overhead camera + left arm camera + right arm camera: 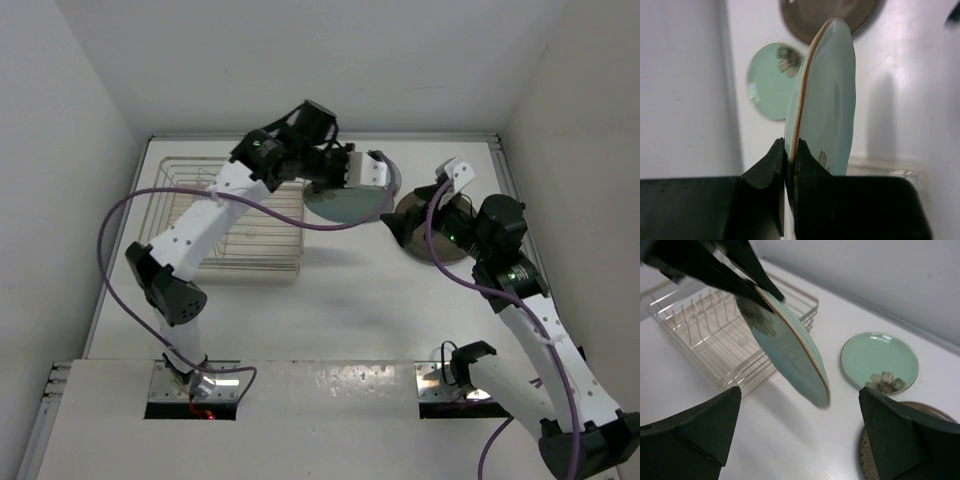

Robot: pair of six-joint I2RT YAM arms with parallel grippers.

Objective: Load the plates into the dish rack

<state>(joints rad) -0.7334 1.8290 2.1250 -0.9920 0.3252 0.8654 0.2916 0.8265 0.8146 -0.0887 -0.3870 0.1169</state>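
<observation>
My left gripper [790, 160] is shut on the rim of a pale mint-green plate [825, 100] and holds it on edge, tilted, in the air just right of the wire dish rack [255, 235]. The held plate [790, 347] also shows in the right wrist view, with the rack [715, 325] behind it. A second mint plate [880, 362] with a dark floral mark lies flat on the table. The dark brown plate [450, 252] lies to its right. My right gripper [420, 205] is open and empty, hovering over the brown plate's left edge.
White walls close in the table on the left, back and right. The rack stands at the back left near the left wall. Purple cables hang from both arms.
</observation>
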